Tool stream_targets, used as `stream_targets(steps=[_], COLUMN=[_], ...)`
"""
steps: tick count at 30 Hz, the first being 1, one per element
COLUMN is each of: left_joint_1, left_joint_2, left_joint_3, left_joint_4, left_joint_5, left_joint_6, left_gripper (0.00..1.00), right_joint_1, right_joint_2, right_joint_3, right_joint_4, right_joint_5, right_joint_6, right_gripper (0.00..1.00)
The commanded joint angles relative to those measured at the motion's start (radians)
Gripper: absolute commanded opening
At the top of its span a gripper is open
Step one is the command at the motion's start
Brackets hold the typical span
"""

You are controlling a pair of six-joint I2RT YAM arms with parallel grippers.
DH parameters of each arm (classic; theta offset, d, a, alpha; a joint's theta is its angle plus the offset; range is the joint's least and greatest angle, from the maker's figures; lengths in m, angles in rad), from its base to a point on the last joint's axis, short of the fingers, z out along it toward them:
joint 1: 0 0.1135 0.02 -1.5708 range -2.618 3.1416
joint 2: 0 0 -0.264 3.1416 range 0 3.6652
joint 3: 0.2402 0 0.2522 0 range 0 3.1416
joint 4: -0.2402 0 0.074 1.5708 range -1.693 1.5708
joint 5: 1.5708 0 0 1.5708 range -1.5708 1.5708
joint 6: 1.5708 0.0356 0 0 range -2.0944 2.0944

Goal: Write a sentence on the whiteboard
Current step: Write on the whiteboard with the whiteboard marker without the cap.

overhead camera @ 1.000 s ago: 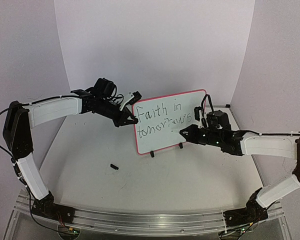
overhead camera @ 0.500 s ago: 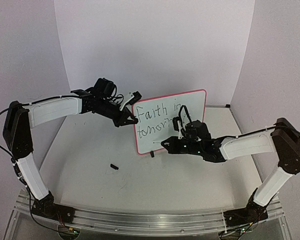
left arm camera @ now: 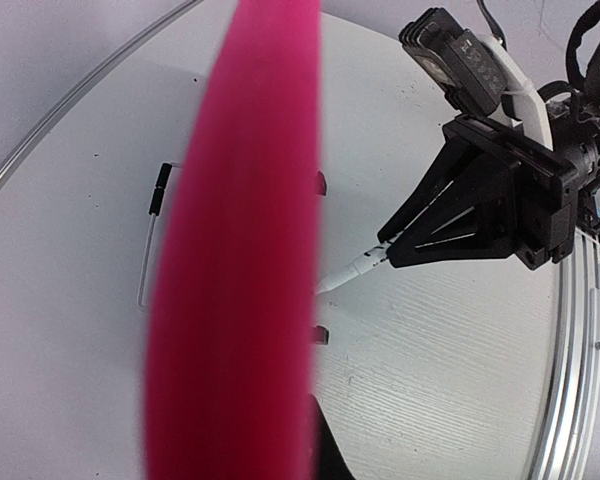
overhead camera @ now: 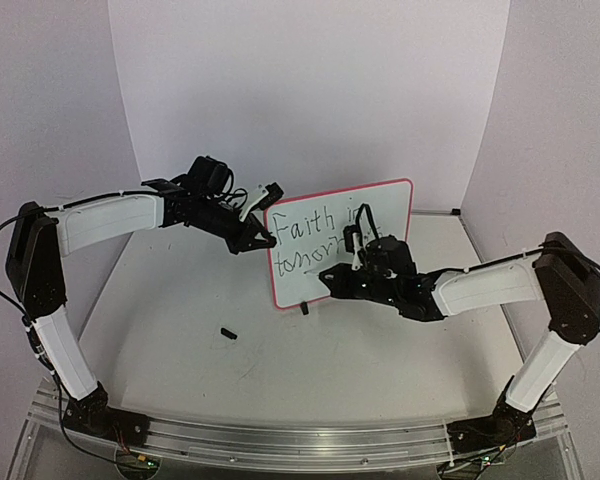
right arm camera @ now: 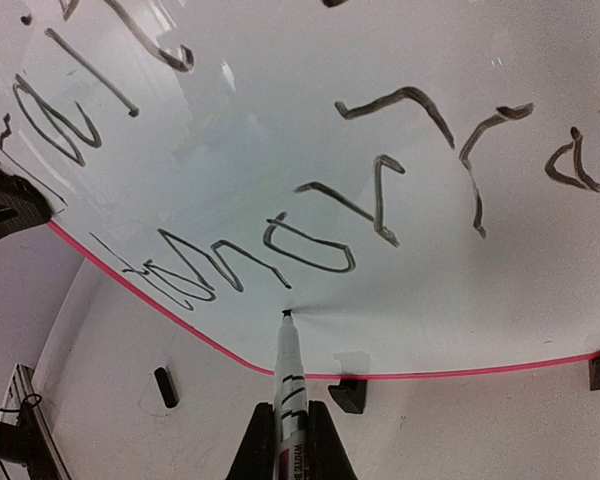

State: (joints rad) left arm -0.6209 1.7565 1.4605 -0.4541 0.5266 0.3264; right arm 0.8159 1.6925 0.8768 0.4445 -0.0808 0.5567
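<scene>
The whiteboard (overhead camera: 380, 215) stands upright on two black feet, with a red-pink frame. My left gripper (overhead camera: 259, 240) is shut on its left edge; in the left wrist view the frame (left arm camera: 235, 260) is a blurred pink band across the middle. The sentence (overhead camera: 310, 235) shows two lines, "Faith in" and "tomorr...", partly hidden by my right arm. My right gripper (overhead camera: 332, 279) is shut on a white marker (right arm camera: 290, 385). The marker tip touches the board (right arm camera: 460, 200) just below the second line (right arm camera: 310, 245), at its lower left.
The black marker cap (overhead camera: 228, 333) lies on the table in front of the board's left end and shows in the right wrist view (right arm camera: 166, 387). The board's feet (right arm camera: 348, 395) rest on the rectangular white table (overhead camera: 280, 370). White walls stand behind.
My right arm has swung left across the board, from the end of the second line to the lower left below it. The left arm and the board have not moved.
</scene>
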Motion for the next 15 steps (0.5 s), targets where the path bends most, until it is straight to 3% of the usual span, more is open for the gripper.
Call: stream_targets(steps=[1,15], left_joint_1=[-0.004,-0.004], left_joint_2=[0.014,0.019], left_joint_3=[-0.008,-0.008], left_joint_4=[-0.086,-0.085], left_joint_5=[-0.071,-0.067], left_joint_6=[0.049,0.046], left_gripper=[0.00,0.00], right_joint_1=[0.003,0.005], right_joint_2=[0.031,0.024], right_joint_3=[0.055,0.048], right_joint_4=[0.031,-0.042], right_joint_5=[0.013,0.091], right_joint_6=[-0.012,-0.007], right_gripper=[0.00,0.00])
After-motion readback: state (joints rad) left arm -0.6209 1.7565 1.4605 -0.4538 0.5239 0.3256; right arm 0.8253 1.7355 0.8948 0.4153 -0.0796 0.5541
